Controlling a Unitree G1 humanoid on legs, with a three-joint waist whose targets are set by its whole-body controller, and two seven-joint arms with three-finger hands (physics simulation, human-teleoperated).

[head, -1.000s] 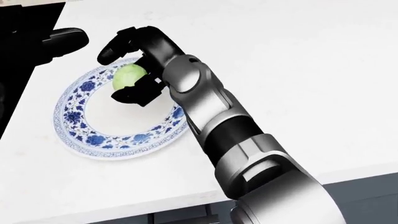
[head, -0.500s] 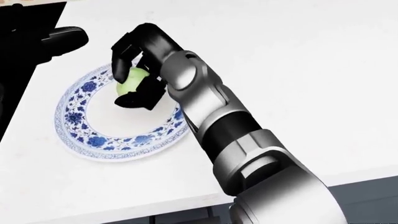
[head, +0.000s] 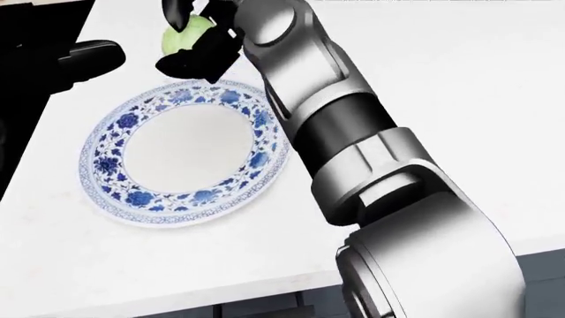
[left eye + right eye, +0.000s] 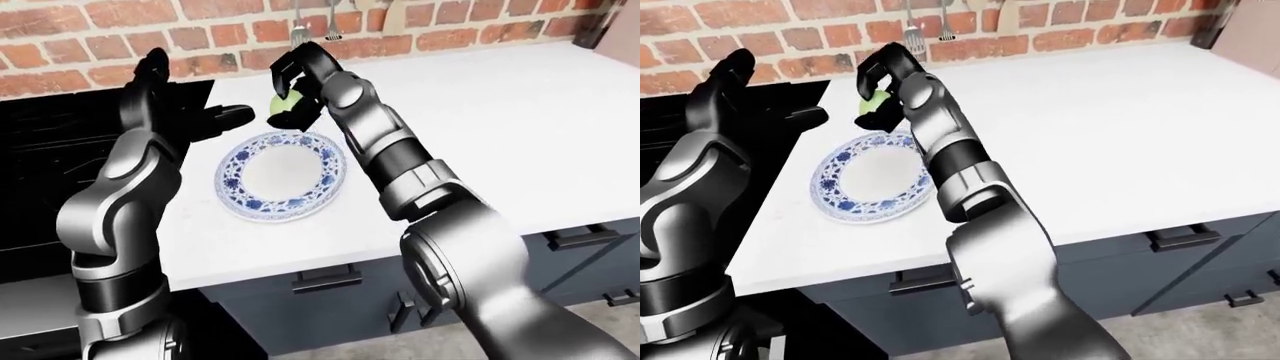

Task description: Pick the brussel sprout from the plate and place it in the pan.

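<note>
Green brussel sprout (image 3: 187, 33) sits clamped in the right robot hand (image 3: 201, 36), raised above the plate's (image 3: 106, 156) far rim near the worktop's (image 3: 442, 79) left edge.

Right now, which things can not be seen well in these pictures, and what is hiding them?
- Pan: its body is not distinguishable in any view; no handle shows against the black stove.
- Small green brussel sprout: partly covered by the black fingers of the right hand in the head view.
- Left hand: cut off in the head view; its finger pose is unclear in the eye views.
- Hanging utensils: cropped by the top edge.
</note>
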